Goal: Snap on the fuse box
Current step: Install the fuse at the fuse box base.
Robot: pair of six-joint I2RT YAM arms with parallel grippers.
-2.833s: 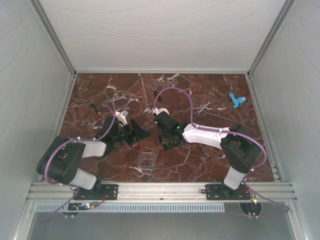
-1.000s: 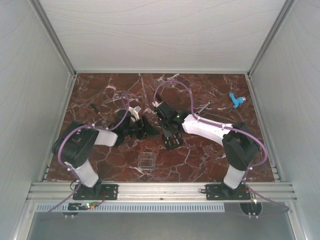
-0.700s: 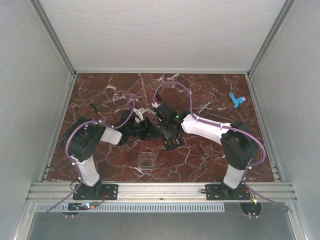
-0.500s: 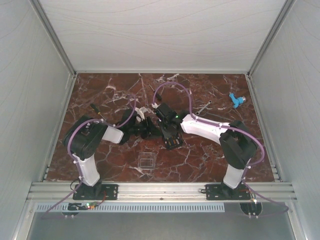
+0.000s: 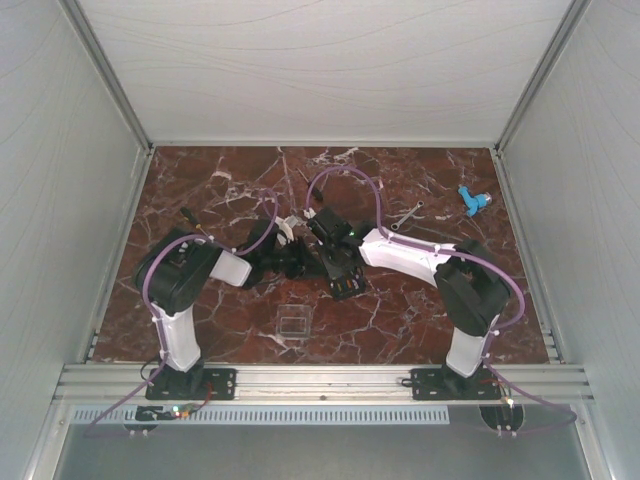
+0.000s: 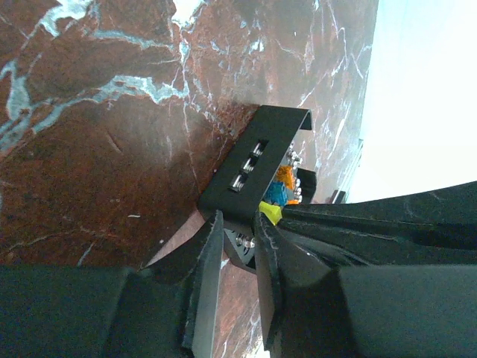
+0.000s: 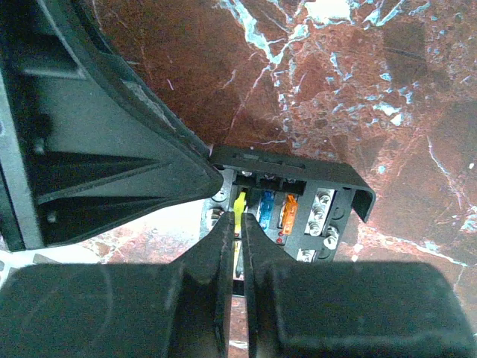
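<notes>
The black fuse box (image 6: pixel 257 156) lies on the marble with its face open, showing yellow, blue (image 7: pixel 266 205) and orange (image 7: pixel 289 211) fuses and its screws. My left gripper (image 6: pixel 237 221) is closed on the box's near corner wall. My right gripper (image 7: pixel 238 224) is shut on the yellow fuse (image 7: pixel 238 205), which stands in the box (image 7: pixel 328 201). In the top view both grippers, left (image 5: pixel 293 262) and right (image 5: pixel 338 275), meet at the table's middle and hide most of the box. The clear lid (image 5: pixel 292 322) lies flat nearer the front edge, apart from both.
A black screwdriver (image 5: pixel 192 218) lies at the left. A metal wrench (image 5: pixel 405 215) and a blue part (image 5: pixel 473 200) lie at the back right. White walls enclose the marble table (image 5: pixel 400 310) on three sides.
My left arm has swung right and its gripper has come up against the fuse box beside the right gripper. The right gripper has shifted only slightly. The lid has not moved.
</notes>
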